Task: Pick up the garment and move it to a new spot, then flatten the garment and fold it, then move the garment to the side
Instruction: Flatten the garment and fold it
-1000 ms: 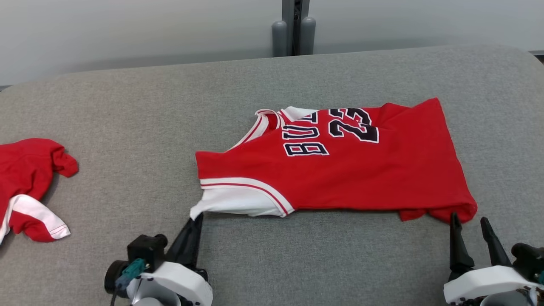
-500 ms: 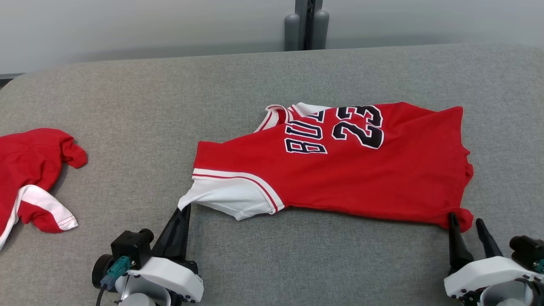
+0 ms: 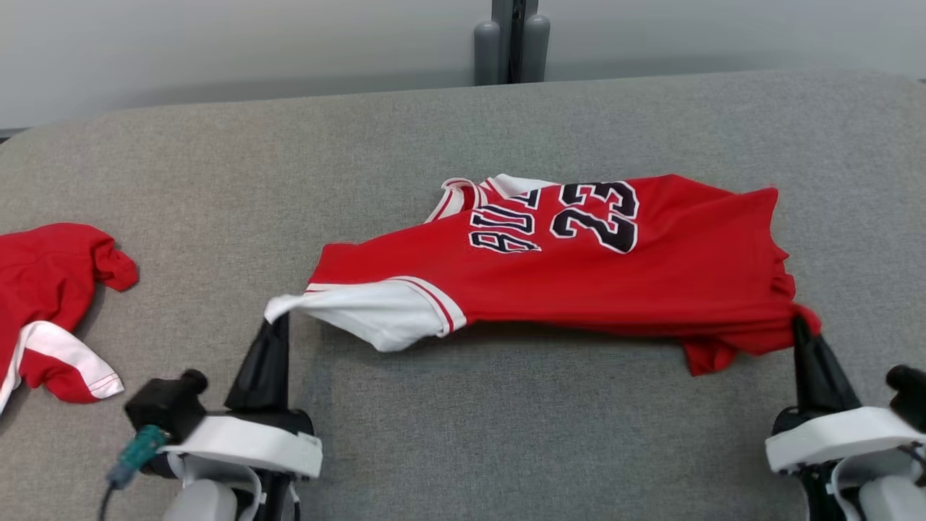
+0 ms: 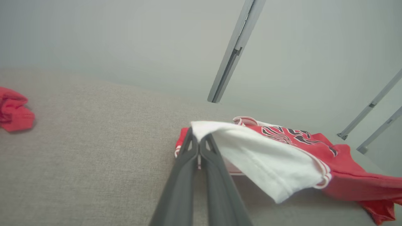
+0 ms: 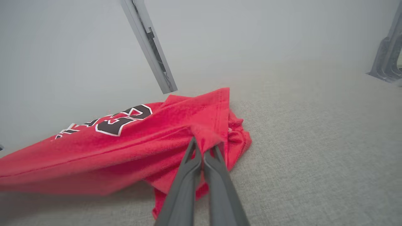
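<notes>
Your left tool [image 3: 278, 323] is pinched shut on the jersey [image 3: 593, 282] at its white corner, right tool [image 3: 800, 327] clamps the red hem, cloth stretched between them over the surface [image 3: 506, 412].

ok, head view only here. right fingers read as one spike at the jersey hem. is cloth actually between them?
Observer: Yes. In the right wrist view the right gripper is shut on a bunched red fold of the jersey.
Operator: and left?
Observer: In the left wrist view the left gripper is shut on the corner of the white sleeve.
Operator: near edge off the surface?
Observer: The right wrist view shows it raised, with shadow under it on the pad.
</notes>
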Motion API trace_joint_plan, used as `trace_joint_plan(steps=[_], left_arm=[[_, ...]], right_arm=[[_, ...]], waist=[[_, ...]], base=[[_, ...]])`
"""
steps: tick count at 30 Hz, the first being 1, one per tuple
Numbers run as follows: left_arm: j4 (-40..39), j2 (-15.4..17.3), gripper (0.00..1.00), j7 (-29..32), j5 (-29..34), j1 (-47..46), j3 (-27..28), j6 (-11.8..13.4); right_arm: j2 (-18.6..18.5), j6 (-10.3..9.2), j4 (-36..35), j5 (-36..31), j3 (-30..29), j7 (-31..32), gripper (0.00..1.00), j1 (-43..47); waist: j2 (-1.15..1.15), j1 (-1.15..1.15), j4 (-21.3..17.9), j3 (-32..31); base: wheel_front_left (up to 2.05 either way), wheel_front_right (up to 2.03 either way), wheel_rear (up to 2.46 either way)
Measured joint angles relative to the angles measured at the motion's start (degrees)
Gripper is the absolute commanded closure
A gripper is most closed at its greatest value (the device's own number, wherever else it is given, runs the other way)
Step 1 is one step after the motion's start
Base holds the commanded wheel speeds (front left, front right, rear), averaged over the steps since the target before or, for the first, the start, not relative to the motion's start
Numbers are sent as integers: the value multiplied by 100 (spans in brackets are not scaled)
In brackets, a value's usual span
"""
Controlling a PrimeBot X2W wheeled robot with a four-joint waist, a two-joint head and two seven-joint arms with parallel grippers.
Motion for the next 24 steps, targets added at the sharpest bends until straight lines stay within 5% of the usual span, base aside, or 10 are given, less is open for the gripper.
trace_joint_plan(steps=[7, 15, 24], left_arm=[[-1017, -8, 100, 75, -1436, -183, 67, -114], [-2393, 589, 100, 1207, -2692, -1137, 42, -131], [-3112, 1221, 100, 2138, -2465, -2738, 32, 115]], right_arm=[[-282, 1, -1092, -2, -255, 0, 100, -22], [-1132, 1, -2056, 143, -168, 32, 100, -503], [-1916, 1, -2778, 187, -300, 628, 100, -1827]], waist=[[0, 0, -31, -203], [0, 0, -58, -499], [0, 0, -119, -619]], base=[[0, 0, 0], [0, 0, 0], [0, 0, 0]])
